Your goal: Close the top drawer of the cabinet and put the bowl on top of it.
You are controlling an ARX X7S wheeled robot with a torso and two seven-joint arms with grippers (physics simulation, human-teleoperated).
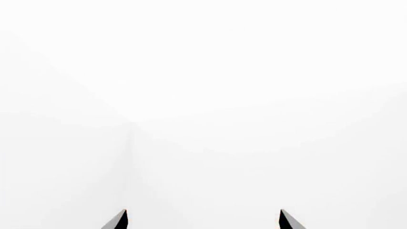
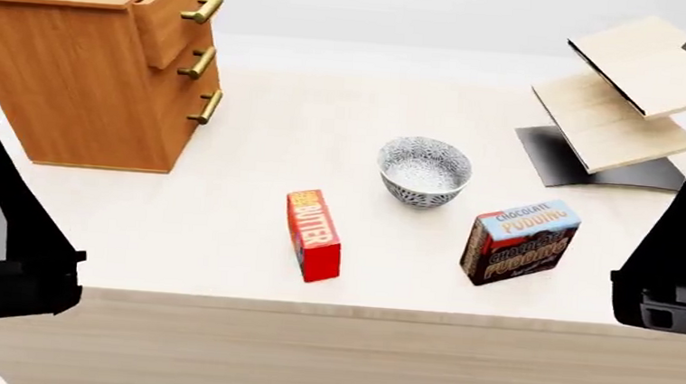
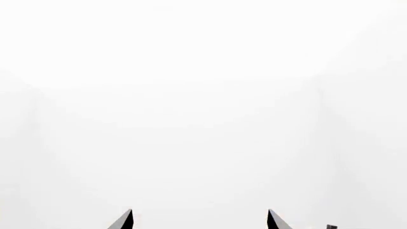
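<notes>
Top drawer (image 2: 172, 3): pulled partly out of cabinet (image 2: 74, 64), table's far left corner.
Bowl (image 2: 423, 170): upright, mid-table.
Left gripper (image 1: 203, 220): fingers wide, empty.
Right gripper (image 3: 198, 221): fingers wide, empty.

Pale wooden table (image 2: 195, 236), blank white walls — flat, even light

Honey-brown cabinet (image 2: 74, 64), blue-black patterned white bowl (image 2: 424, 170), red butter box (image 2: 314, 234), brown pudding box (image 2: 519, 241).

Blocky black left arm (image 2: 2, 241), black right arm (image 2: 682, 261), pointed black fingertips (image 1: 117, 220)
</notes>
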